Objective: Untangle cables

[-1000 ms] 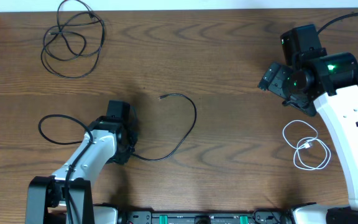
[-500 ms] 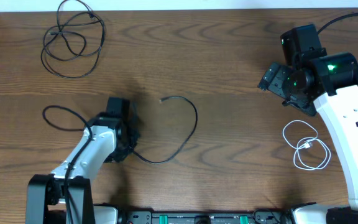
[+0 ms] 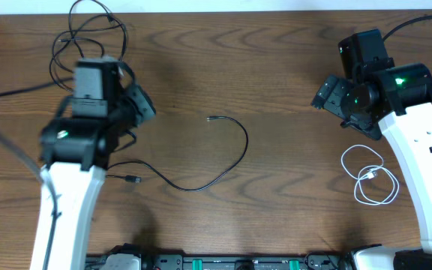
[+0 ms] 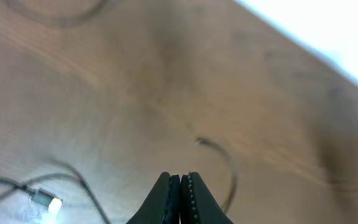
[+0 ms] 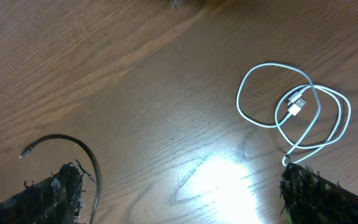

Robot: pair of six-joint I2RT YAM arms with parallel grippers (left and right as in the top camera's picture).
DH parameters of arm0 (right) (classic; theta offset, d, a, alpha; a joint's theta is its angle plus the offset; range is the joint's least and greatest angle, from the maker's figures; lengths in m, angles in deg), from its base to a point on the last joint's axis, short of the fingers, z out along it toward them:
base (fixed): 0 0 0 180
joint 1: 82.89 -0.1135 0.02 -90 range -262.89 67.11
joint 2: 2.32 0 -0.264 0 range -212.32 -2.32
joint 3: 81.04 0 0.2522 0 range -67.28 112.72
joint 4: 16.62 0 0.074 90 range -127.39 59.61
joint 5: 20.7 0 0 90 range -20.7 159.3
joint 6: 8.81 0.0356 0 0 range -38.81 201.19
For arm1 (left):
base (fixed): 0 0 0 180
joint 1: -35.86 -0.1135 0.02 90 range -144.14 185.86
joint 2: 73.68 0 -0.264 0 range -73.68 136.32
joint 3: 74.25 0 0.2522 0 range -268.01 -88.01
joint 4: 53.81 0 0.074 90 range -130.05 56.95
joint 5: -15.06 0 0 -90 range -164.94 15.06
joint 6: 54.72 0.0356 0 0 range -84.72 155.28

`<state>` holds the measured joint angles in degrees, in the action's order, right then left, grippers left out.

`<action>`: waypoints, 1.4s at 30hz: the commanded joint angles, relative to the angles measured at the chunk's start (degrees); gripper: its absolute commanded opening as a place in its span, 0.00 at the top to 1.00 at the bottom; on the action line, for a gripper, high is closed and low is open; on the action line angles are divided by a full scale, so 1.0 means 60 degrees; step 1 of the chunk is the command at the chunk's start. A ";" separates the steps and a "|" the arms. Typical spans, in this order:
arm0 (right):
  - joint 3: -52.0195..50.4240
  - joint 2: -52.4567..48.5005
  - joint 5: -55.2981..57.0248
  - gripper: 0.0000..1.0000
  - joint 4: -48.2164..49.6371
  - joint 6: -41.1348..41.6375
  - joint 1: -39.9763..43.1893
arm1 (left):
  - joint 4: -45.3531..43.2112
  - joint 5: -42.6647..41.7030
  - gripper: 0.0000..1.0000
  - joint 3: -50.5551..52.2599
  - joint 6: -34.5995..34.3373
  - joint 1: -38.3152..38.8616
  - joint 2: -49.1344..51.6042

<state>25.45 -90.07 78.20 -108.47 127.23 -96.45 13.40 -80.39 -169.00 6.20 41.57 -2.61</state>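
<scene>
Hanging above the upper left part of the table (image 3: 276,60), the left gripper (image 4: 180,186) has its 2 fingers pressed together, and nothing is between them. In the overhead view the left arm (image 3: 73,150) looks blurred and it covers a part of the coiled black cable (image 3: 124,31), which lies in loose loops near the far left corner.

The second black cable (image 3: 245,142) lies alone on the middle of the table. It makes 1 wide curve, with a small plug (image 3: 133,180) at its left end, close to the left arm.

The white cable (image 3: 372,175) lies in several small loops at the right side, well apart from both black cables. The right gripper (image 5: 179,180) is above the table near this white cable, with its 2 fingers wide apart and holding nothing.
</scene>
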 commanded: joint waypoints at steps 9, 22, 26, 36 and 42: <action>0.0025 -0.0022 0.0091 0.01 0.0011 0.0033 0.0029 | 0.2167 0.0991 0.63 0.0036 -0.1188 -0.0029 0.0765; 0.0025 -0.0022 0.0095 0.01 0.0011 0.0029 0.0029 | 0.1876 0.1060 0.17 0.0998 -0.1381 -0.0262 0.3697; 0.0025 -0.0022 0.0095 0.01 0.0011 0.0033 0.0029 | 0.2124 0.1009 0.16 0.1009 -0.1388 -0.0565 0.3665; 0.0025 -0.0022 0.0095 0.01 0.0011 0.0033 0.0029 | 0.0965 0.1024 0.11 0.3621 -0.2881 -0.1191 0.1654; 0.0025 -0.0022 0.0095 0.01 0.0007 0.0033 0.0029 | -0.0681 0.0984 0.11 0.4867 -0.3661 -0.1126 0.1690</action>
<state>25.45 -90.07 78.18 -108.45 127.26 -96.45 10.45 -75.00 -141.66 -11.57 34.51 6.98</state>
